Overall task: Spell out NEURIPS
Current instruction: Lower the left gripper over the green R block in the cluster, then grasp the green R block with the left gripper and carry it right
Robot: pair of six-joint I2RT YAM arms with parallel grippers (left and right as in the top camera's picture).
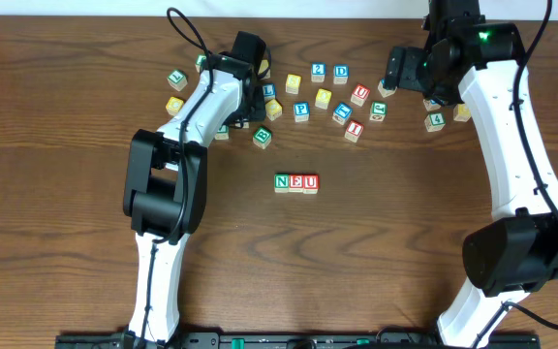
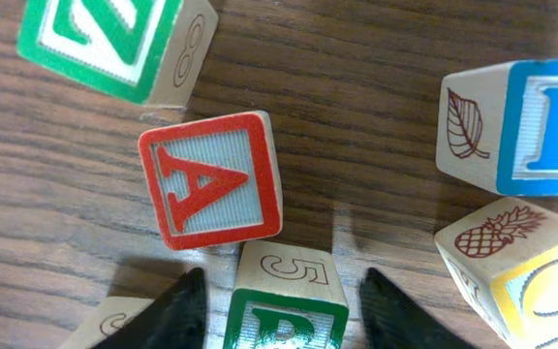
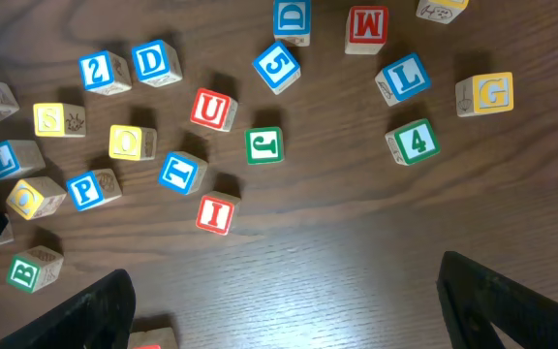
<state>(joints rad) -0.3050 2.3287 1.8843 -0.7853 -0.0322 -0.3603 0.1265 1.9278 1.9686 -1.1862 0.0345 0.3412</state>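
The left fingers [image 2: 177, 315] are open around a green cube [image 2: 284, 310] on the far half of the desk [image 1: 66, 242], not squeezing it. The right fingers [image 3: 85, 315] are wide open, holding nothing. The N cube [image 1: 282, 182], E cube [image 1: 296, 182] and U cube [image 1: 310, 182] touch in 1 row mid-desk.

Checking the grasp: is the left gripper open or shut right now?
Open. The left gripper has its fingers either side of the green-framed cube, a gap showing on each side.

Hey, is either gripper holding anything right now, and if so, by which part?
Nothing is held. The left gripper straddles a green-framed cube with gaps on either side; the right gripper is open and empty.
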